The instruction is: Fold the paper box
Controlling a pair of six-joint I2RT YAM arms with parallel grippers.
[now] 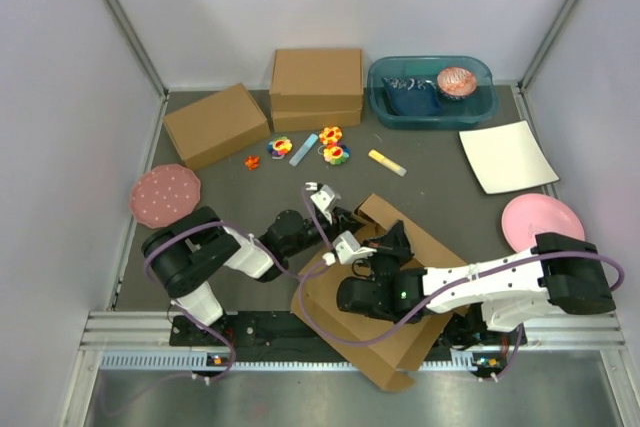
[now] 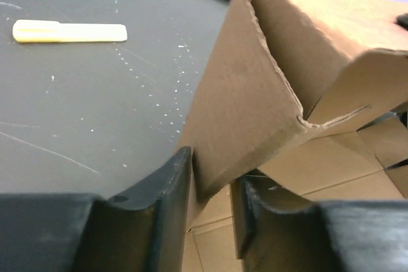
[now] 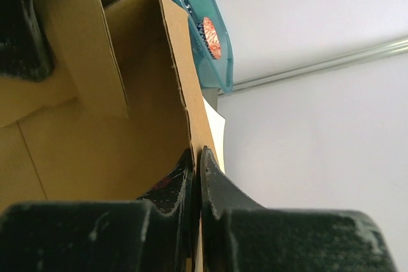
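plainly the paper box (image 1: 385, 355) lay half-raised at the near edge of the table (image 1: 250, 209), seemingly light, stiff, best taken by its wall edges. the right gripper (image 3: 196, 170) clenched one wall; the left gripper (image 2: 211, 179) straddled a flap, grip uncertain.

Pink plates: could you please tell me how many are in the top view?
2. The dotted pink plate lies at far left; the plain pink plate lies at right, near the white square plate. Others may be hidden.
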